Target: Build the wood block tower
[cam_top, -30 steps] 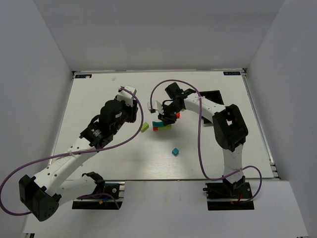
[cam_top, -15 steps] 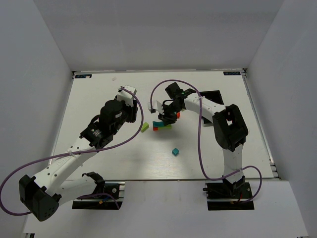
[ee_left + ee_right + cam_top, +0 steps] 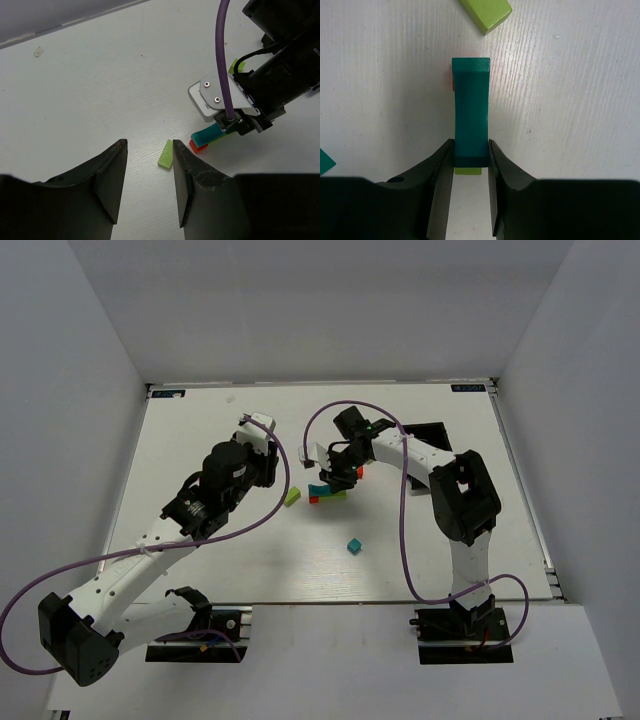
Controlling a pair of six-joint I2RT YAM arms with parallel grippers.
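Right gripper (image 3: 470, 154): the near end of a long teal painted wooden bar (image 3: 470, 100) is clamped, held over the red and lime pieces of the small wood block tower (image 3: 327, 492), mid white table (image 3: 200, 440). Left gripper (image 3: 149, 182): held part open, empty; a loose lime green wooden block (image 3: 165, 153) is seen just ahead. Blocks are judged light, rigid, slick, easily toppled; best pinched across the long flat sides.

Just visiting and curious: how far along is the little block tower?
A low stack exists: a red block and a lime piece lie at the bottom. The right gripper grips a long teal block over them. To go: a loose lime block by the open left gripper, and a teal cube.
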